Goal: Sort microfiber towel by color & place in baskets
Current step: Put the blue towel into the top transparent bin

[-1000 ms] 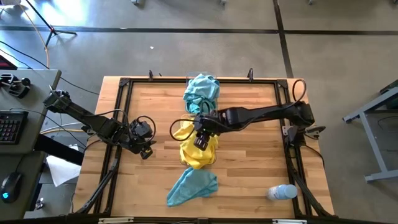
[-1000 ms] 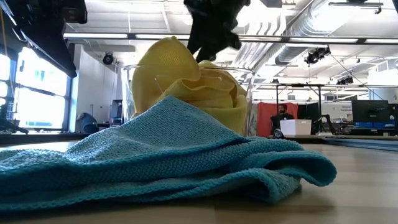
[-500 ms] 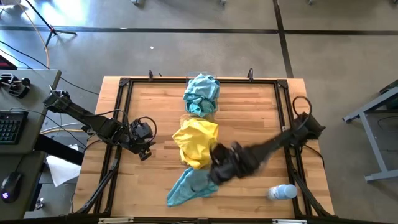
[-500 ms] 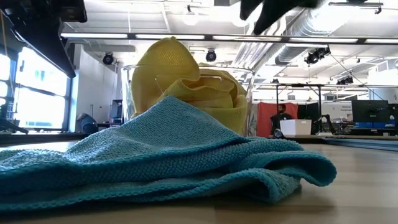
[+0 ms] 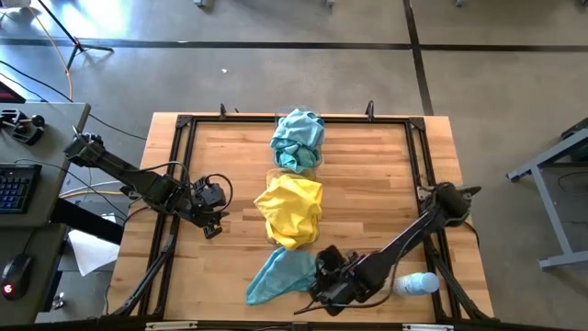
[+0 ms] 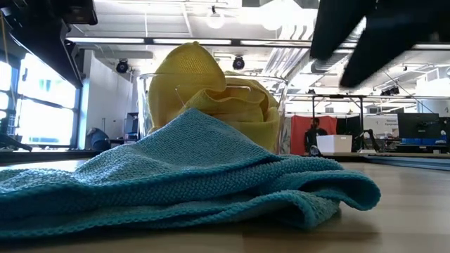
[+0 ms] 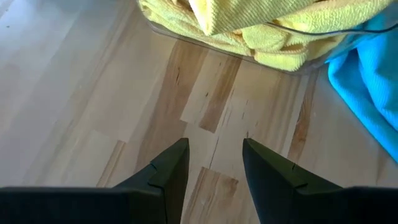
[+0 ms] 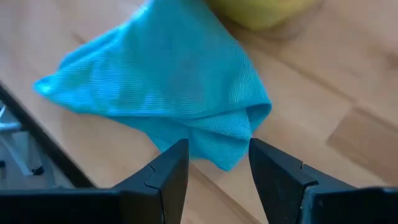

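A loose teal-blue towel (image 5: 280, 276) lies rumpled on the table near its near edge; it fills the foreground of the low view (image 6: 190, 183). Yellow towels (image 5: 290, 210) are heaped in a clear bin (image 6: 283, 116) at mid-table. More teal towels (image 5: 299, 138) fill the bin beyond it. My right gripper (image 5: 322, 287) is open at the loose towel's right end, and in the right wrist view (image 8: 217, 155) its fingers stand either side of a folded corner (image 8: 233, 146). My left gripper (image 5: 214, 209) waits open, left of the yellow bin.
A clear plastic bottle (image 5: 418, 283) lies on its side at the near right, just on the near side of my right arm. Black frame rails (image 5: 175, 175) border the table on all sides. Bare wood shows left and right of the bins.
My right gripper has swung from above the yellow bin toward the table's near edge and come down beside the loose teal towel's right end. The towels have kept their places.
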{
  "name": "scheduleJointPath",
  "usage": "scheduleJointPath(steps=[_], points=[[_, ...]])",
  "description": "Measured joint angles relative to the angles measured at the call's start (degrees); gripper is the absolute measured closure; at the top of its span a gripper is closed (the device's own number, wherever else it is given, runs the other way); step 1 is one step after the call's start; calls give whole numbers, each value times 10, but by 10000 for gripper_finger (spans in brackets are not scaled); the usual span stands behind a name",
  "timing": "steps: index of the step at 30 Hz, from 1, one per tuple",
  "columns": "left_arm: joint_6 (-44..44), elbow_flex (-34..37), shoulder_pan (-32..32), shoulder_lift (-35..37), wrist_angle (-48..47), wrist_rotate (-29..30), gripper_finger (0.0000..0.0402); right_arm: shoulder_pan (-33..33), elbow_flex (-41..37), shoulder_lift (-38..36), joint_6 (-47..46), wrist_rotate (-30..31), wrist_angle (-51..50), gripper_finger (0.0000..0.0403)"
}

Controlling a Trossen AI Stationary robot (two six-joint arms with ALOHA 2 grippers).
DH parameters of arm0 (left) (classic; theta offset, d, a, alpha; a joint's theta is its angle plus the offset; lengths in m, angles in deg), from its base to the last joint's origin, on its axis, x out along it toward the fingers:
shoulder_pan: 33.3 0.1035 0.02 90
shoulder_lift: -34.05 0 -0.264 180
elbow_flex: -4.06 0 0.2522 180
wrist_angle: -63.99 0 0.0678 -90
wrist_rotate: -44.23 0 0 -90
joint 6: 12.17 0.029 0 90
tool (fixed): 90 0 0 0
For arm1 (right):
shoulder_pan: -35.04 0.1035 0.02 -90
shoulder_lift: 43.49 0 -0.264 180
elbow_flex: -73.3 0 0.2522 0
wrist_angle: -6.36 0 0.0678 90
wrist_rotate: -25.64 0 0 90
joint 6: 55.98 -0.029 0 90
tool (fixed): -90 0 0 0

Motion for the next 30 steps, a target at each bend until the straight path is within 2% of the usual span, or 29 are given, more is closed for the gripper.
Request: scheduleJointPath(steps=[5,13,15,17,20,21,25,27,30], points=[[1,0,0,0,0,-18,261,-11,-3,45,-15,-9,27,238],[6,0,0,0,-1,-28,261,-38,-1,106,12,-77,91,243],[6,0,0,0,-1,-29,261,-40,1,112,16,-79,103,263],[6,0,0,0,-1,-29,261,-39,0,112,26,-81,110,301],[8,0,0,0,-1,-29,261,-40,-2,104,37,-94,115,377],[11,0,0,0,-1,-29,261,-39,-3,99,39,-98,116,389],[30,0,0,0,-1,-29,261,-29,-4,60,38,-102,116,377],[36,0,0,0,-1,-29,261,-23,-4,31,37,-95,117,383],[36,0,0,0,-1,-29,261,-9,-4,-12,40,-54,117,398]])
